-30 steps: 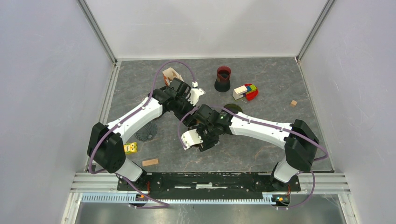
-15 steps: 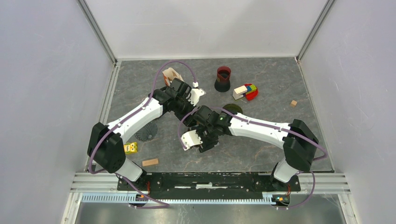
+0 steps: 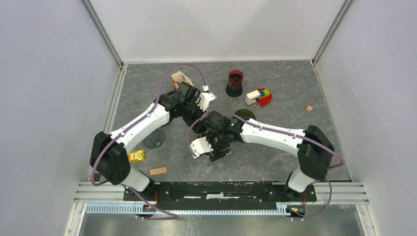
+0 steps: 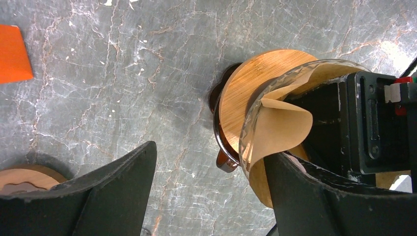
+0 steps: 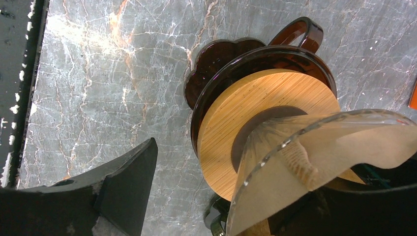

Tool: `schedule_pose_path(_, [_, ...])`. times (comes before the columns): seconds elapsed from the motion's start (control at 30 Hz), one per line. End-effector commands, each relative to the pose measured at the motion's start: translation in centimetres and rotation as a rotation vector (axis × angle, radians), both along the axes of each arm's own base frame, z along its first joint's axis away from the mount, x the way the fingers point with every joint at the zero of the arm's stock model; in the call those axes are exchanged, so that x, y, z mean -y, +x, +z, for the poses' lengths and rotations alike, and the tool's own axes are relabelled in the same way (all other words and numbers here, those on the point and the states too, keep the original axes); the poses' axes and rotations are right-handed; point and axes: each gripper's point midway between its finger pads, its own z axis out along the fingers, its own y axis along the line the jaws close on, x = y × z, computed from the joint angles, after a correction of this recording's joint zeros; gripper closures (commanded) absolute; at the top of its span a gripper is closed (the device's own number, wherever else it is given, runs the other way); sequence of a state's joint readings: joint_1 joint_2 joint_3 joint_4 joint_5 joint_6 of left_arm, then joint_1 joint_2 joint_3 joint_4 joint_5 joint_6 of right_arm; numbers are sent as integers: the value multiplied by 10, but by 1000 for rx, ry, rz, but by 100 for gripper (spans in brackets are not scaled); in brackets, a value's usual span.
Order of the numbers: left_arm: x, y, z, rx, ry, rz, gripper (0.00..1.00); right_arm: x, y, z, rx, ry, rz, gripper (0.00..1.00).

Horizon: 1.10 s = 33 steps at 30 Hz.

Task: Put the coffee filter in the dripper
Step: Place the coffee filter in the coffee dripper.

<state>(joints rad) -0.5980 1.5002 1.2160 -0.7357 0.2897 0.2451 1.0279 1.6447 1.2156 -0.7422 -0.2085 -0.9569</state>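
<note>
The dripper (image 4: 248, 86) is a glass cone on a wooden collar and a brown plastic base; it stands on the grey marble floor. The brown paper coffee filter (image 4: 282, 130) sits inside the cone, its edge curling over the rim. My left gripper (image 4: 209, 153) is open, its right finger against the filter's edge. My right gripper (image 5: 231, 172) is open too, its right finger hidden under the filter (image 5: 366, 147) and the glass rim. The right wrist view also shows the dripper (image 5: 255, 113). In the top view both grippers (image 3: 197, 120) (image 3: 210, 136) meet mid-table and hide the dripper.
A dark red cup (image 3: 235, 81), coloured blocks (image 3: 259, 96), a dark disc (image 3: 245, 114), an orange-and-white piece (image 3: 180, 78), a black fluted cone (image 3: 154, 139), a yellow toy (image 3: 137, 156) and wooden blocks (image 3: 158, 170) lie around. Walls enclose the table.
The left arm's elbow has shifted slightly to the left. Both grippers stay together at the dripper.
</note>
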Motion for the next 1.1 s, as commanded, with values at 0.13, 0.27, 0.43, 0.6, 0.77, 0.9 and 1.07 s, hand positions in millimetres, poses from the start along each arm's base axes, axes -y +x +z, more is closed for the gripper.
schedule_pose_path(0.13, [4, 5, 33, 109, -40, -60, 12, -10, 4, 30, 29, 62, -2, 18])
schedule_pose_path(0.27, [4, 3, 36, 116, -46, -68, 11, -13, 6, 38, 37, 82, -1, 14])
schedule_pose_path(0.43, [4, 3, 40, 131, -52, -79, 9, -15, 8, 45, 47, 99, -6, 11])
schedule_pose_path(0.6, [4, 2, 39, 135, -54, -87, 8, -17, 11, 52, 52, 116, -11, 9])
schedule_pose_path(0.77, [6, 3, 41, 148, -66, -85, 7, -19, 14, 62, 59, 134, -17, 9])
schedule_pose_path(0.9, [8, 5, 43, 152, -74, -87, 7, -19, 17, 74, 74, 159, -24, 8])
schedule_pose_path(1.07, [8, 5, 46, 158, -79, -90, 7, -17, 17, 85, 84, 182, -26, 7])
